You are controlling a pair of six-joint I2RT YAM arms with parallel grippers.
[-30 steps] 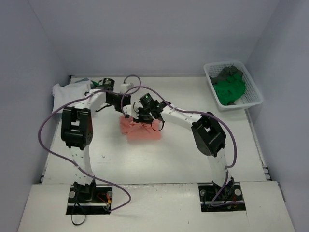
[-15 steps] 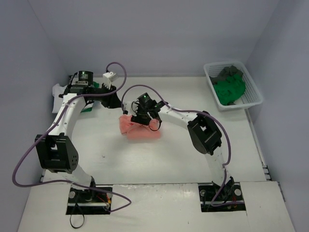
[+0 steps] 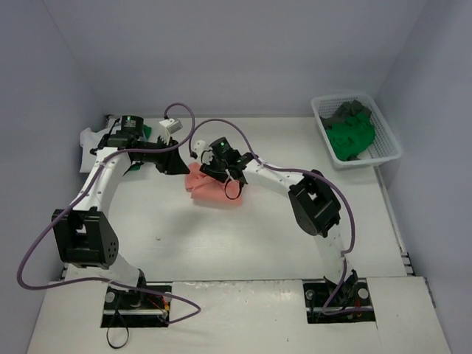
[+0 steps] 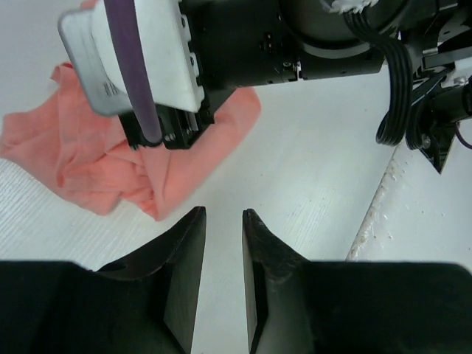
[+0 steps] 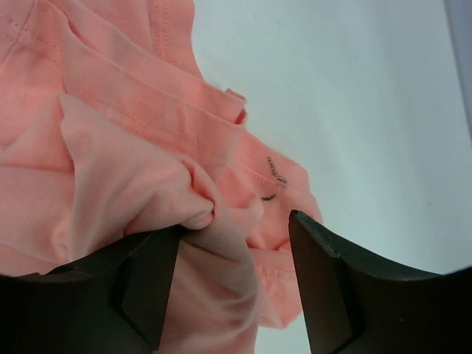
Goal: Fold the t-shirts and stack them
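One salmon pink t-shirt (image 3: 210, 193) lies near the middle of the table (image 3: 258, 243), bunched and only loosely doubled over, so the step in hand seems to be its folding, not yet the stacking. The right gripper (image 5: 234, 228) hangs right over it with its fingers spread wide, a soft hump of the cloth lying between them unclamped. The left gripper (image 4: 223, 215) hovers just beside the shirt's far-left edge, fingers a narrow slit apart with nothing between. A pile of white and green cloth (image 3: 88, 140) sits at the far left, and the basket (image 3: 385, 125) at the far right holds a green t-shirt (image 3: 350, 136) and a dark grey one (image 3: 346, 110). The next move likely calls for a fresh pinch on a hem or corner and a flattening pull, since the cloth is too rumpled to stack. Against a second ago, the right fingers have parted, the shirt is about as crumpled as before, and the left arm has swung its elbow out to the left
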